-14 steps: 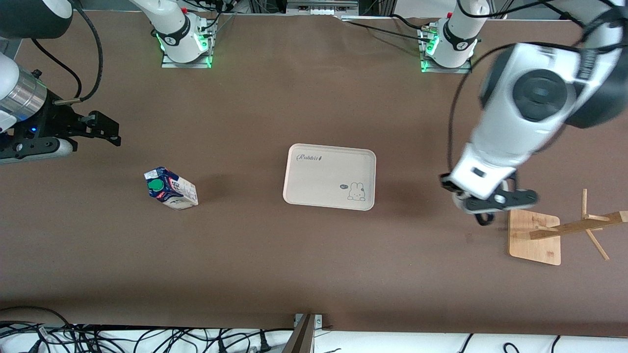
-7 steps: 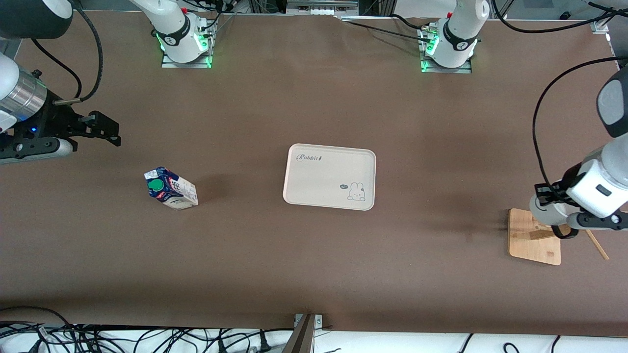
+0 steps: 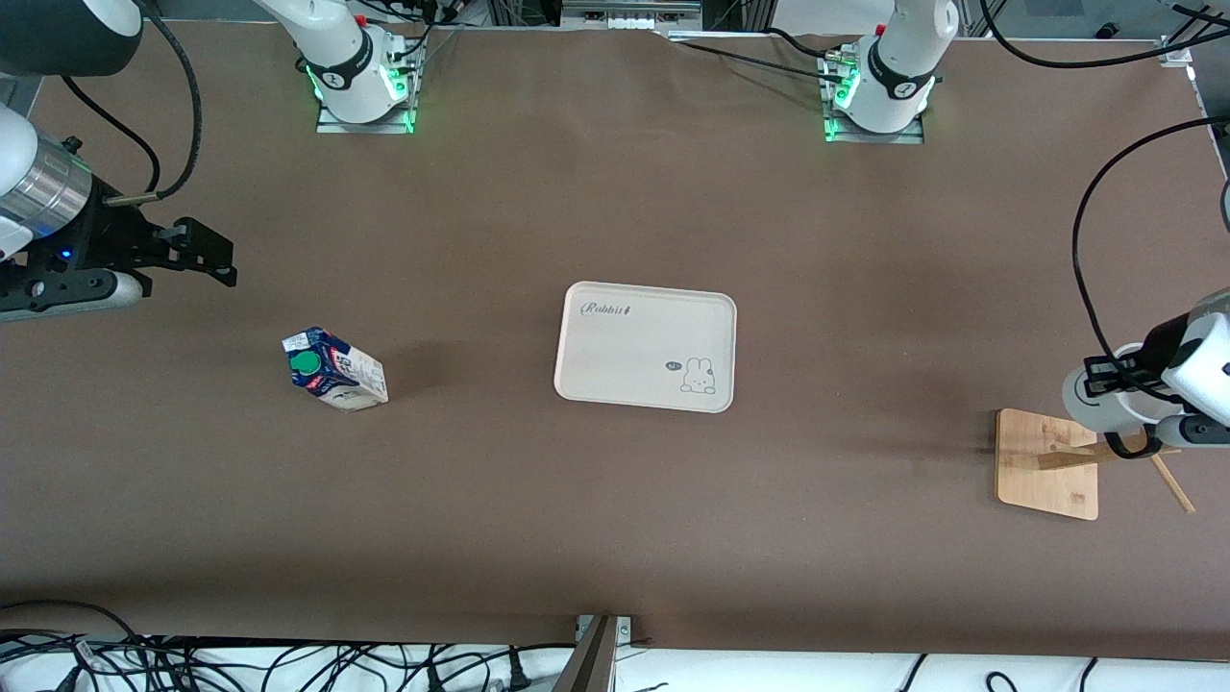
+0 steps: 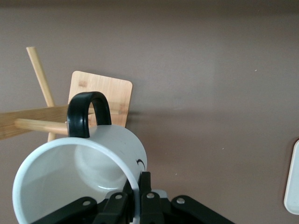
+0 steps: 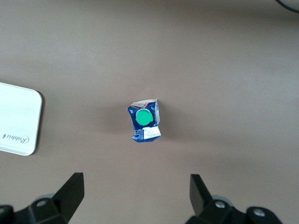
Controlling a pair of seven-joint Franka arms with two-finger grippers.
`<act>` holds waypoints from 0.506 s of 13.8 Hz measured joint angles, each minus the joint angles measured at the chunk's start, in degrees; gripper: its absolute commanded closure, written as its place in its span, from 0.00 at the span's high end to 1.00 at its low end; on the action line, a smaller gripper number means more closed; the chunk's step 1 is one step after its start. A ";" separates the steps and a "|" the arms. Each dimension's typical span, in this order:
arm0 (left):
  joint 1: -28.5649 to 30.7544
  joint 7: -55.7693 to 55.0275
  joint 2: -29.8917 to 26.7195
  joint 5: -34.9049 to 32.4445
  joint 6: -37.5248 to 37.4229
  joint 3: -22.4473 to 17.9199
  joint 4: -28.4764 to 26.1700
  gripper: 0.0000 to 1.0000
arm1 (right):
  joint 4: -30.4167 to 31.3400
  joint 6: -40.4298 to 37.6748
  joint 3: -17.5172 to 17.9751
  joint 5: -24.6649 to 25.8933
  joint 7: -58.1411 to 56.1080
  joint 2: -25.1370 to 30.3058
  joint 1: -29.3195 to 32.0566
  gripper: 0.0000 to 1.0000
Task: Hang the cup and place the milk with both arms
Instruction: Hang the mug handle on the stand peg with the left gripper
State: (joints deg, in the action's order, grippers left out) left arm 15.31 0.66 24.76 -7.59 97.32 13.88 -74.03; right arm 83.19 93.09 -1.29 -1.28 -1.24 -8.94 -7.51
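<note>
My left gripper is shut on the rim of the white cup and holds it in the air over the wooden rack at the left arm's end of the table. In the left wrist view the cup is tipped, and its black handle is level with a rack peg; I cannot tell whether the peg is through the loop. The milk stands on the table toward the right arm's end and shows in the right wrist view. My right gripper is open and empty in the air above the table and waits.
A cream tray with a rabbit print lies mid-table, and its edge shows in the right wrist view. The rack's flat base and slanted pegs stand near the table's end. Cables lie along the table's front edge.
My left arm has swung with the cup toward the left arm's end of the table and brought it to the rack's peg. The right arm and the milk have not moved.
</note>
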 measured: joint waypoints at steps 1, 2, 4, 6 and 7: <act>0.67 0.76 0.03 0.00 -0.04 0.00 -0.07 0.00 | 0.00 0.00 0.00 0.00 0.00 0.00 0.00 1.00; 1.11 1.05 0.07 0.00 -0.03 0.00 -0.07 0.00 | 0.00 0.00 0.00 0.00 0.00 0.00 0.00 1.00; 1.51 1.69 0.14 0.00 -0.03 -0.01 -0.07 0.21 | 0.00 0.00 0.00 0.00 0.00 0.00 0.00 1.00; 2.10 3.52 0.31 -0.01 -0.28 -0.03 -0.07 1.00 | 0.00 0.00 0.00 0.00 0.00 0.00 0.00 1.00; 2.43 4.26 0.38 -0.01 -0.93 -0.04 -0.07 1.00 | 0.00 0.00 0.00 0.00 0.00 0.00 0.00 1.00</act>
State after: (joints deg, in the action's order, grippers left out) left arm 17.75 4.92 25.14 -7.60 96.39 13.84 -74.10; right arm 83.19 93.09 -1.29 -1.28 -1.25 -8.95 -7.51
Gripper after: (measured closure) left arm 0.793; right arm 0.000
